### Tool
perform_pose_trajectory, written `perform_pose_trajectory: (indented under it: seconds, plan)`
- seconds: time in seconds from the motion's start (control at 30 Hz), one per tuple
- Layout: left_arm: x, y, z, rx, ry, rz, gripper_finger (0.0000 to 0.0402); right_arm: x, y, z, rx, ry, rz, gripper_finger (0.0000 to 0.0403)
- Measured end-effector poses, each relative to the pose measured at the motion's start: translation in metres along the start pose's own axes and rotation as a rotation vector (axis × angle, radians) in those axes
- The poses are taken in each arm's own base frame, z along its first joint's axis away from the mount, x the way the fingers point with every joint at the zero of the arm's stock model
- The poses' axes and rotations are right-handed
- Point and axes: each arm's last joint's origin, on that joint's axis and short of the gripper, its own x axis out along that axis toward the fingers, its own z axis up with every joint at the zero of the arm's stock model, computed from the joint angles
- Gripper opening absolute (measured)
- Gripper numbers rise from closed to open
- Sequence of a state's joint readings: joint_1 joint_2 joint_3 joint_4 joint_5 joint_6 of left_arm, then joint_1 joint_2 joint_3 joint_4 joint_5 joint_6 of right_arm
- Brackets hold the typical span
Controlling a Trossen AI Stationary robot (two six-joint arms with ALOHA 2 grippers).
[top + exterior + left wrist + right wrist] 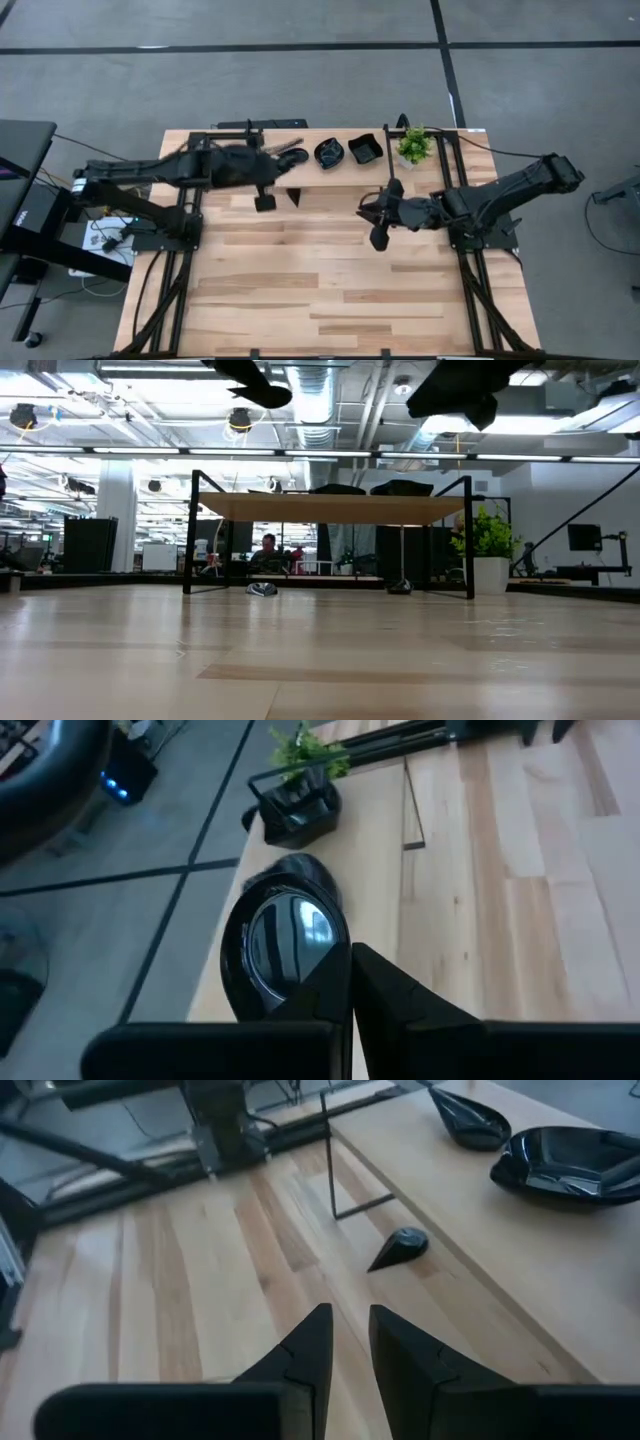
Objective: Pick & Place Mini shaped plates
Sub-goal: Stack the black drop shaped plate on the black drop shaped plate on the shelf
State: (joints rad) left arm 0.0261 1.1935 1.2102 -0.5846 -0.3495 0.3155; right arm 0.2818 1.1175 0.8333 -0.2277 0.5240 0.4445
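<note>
Left claw is hanging over the shelf at the back of the tabletop, beside two black plates and a plant. Right claw is hovering mid-tabletop.

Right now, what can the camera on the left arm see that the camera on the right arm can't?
Only the left wrist view shows the small green potted plant and the square glossy black dish beside it. Only the right wrist view shows the small black teardrop dish lying on the table below the shelf. Both show the light wooden shelf, the round glossy black dish on it, and each arm's own dark fingers.
</note>
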Motion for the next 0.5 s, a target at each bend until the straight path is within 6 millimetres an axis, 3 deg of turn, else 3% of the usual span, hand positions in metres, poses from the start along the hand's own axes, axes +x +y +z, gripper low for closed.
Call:
perform_pose_trajectory:
  seconds: [0.2,0.5]
  plan:
    - [0.001,0.035,-0.013,-0.009,-0.022,-0.064,0.001,0.002,-0.003,0.002,0.07,-0.008,-0.011,0.0066]
    - [0.024,0.062,-0.037,0.115,0.039,-0.2,0.001,0.007,-0.001,0.0,0.188,-0.004,-0.015,0.0066]
